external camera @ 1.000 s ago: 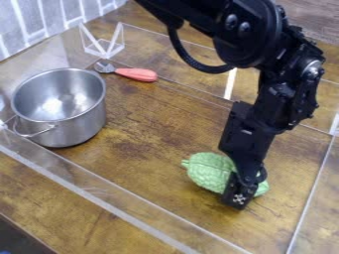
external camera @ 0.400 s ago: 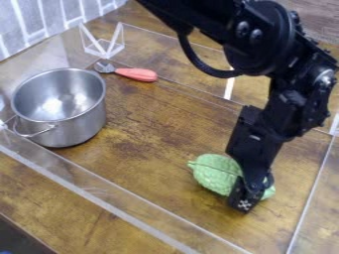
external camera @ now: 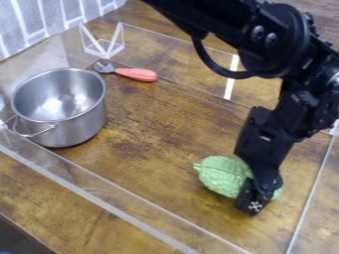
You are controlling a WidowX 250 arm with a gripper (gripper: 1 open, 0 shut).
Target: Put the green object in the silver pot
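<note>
1. Camera view: the gripper (external camera: 257, 194) points down at the near right of the wooden table (external camera: 146, 129), its jaws closed tight on the green object (external camera: 223, 175), which lies low on the wood.
2. The silver pot (external camera: 57, 104) stands well apart at the left, empty.

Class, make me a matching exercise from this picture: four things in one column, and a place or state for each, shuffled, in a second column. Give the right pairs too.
Things:
1. silver pot
2. green object
3. red-handled tool
4. gripper

Places or states:
A. clamped on the green object, near the right edge
B. far side of the table, beyond the pot
C. left side, nothing inside
D. front right, on the wood

Pairs: 1-C, 2-D, 3-B, 4-A
</note>
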